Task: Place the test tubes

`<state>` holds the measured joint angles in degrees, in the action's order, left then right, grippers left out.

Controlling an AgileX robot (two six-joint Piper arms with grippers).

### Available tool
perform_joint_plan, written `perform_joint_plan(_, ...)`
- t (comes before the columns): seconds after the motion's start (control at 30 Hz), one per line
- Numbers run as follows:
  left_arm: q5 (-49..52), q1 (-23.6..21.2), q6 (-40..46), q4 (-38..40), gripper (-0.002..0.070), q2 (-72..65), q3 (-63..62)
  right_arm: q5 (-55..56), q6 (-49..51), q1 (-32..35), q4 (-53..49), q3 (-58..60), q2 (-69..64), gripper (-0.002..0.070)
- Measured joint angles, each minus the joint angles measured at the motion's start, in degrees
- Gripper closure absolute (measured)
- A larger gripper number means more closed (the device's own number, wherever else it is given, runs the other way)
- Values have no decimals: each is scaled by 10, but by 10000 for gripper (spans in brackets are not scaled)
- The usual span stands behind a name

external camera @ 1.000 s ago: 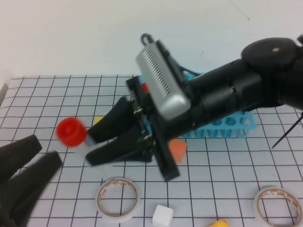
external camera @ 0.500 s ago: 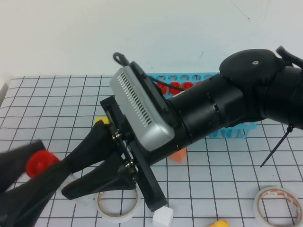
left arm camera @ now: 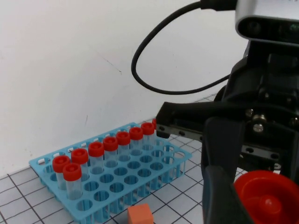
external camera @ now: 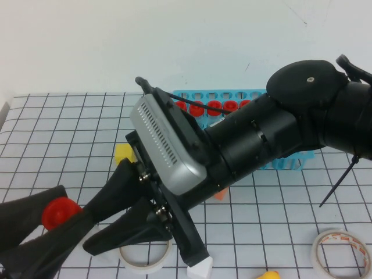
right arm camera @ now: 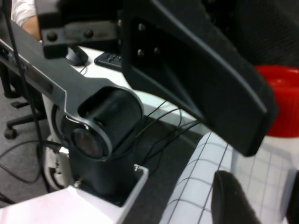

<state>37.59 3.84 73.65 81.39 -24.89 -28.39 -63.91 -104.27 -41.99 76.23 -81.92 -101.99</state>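
Nearest you, low at the near left of the white grid-lined bench (external camera: 58, 128), the left gripper (external camera: 51, 224) has the red-capped clear plastic test tube (external camera: 58, 213) inside it, though you cannot tell whether it has closed on it. The right gripper (external camera: 81, 235), its arm stretched across from the right and pitched down, is clamped on the tube's clear body. A second ago you had that tube higher, nearer the middle and clear of the left gripper, and the arm's swing leftward has uncovered the red-capped tubes (external camera: 215, 107) standing in the blue plastic rack (external camera: 290, 156) at the far side.
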Motion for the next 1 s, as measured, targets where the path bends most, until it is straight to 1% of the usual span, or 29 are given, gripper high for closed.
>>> perform_joint_plan(0.03, -1, 0, 0, 0, 412, 0, 2, 1, 11, 0, -3, 0, 0, 439)
perform_joint_plan(0.07, 0, 0, 0, -1, 413, 0, 2, 4, 26, 0, -8, 0, 0, 415)
perform_joint_plan(0.13, -9, 0, 6, -2, 413, 0, 2, 5, 48, 0, -35, 0, 0, 346)
perform_joint_plan(0.17, -17, 0, 7, -1, 413, 0, 2, 6, 56, 0, -55, 0, 0, 298)
perform_joint_plan(0.2, -22, 0, 8, 0, 413, 0, 2, 6, 66, 1, -74, 0, 0, 270)
perform_joint_plan(0.27, -29, 0, 9, 1, 413, 0, 2, 0, 100, 5, -114, 0, 0, 246)
perform_joint_plan(0.33, -33, 0, 9, 1, 413, 0, 2, -14, 148, 10, -174, 0, 1, 253)
perform_joint_plan(0.37, -36, 0, 9, 2, 413, 0, 2, -24, 180, 12, -213, 0, 5, 274)
perform_joint_plan(0.43, -37, 0, 10, 2, 413, 0, 2, -39, 245, 15, -298, 0, 14, 349)
perform_joint_plan(0.53, -37, 0, 10, 2, 413, 0, 2, -52, 369, 15, -461, 0, 31, 549)
perform_joint_plan(0.57, -38, 0, 11, 2, 413, 0, 1, -55, 413, 15, -520, 0, 37, 592)
perform_joint_plan(0.6, -39, 0, 11, 2, 413, 0, 1, -56, 453, 16, -575, 0, 42, 620)
perform_joint_plan(0.67, -39, 0, 14, 3, 413, 0, 1, -56, 516, 16, -665, 0, 52, 648)
perform_joint_plan(0.73, -40, 0, 15, 3, 413, 0, 1, -57, 567, 17, -714, 0, 68, 661)
perform_joint_plan(0.87, -48, 0, 22, 3, 413, 0, 1, -57, 637, 17, -749, 25, 123, 668)
perform_joint_plan(1.0, -51, 0, 34, 3, 413, 0, 1, -48, 690, 17, -778, 80, 215, 670)
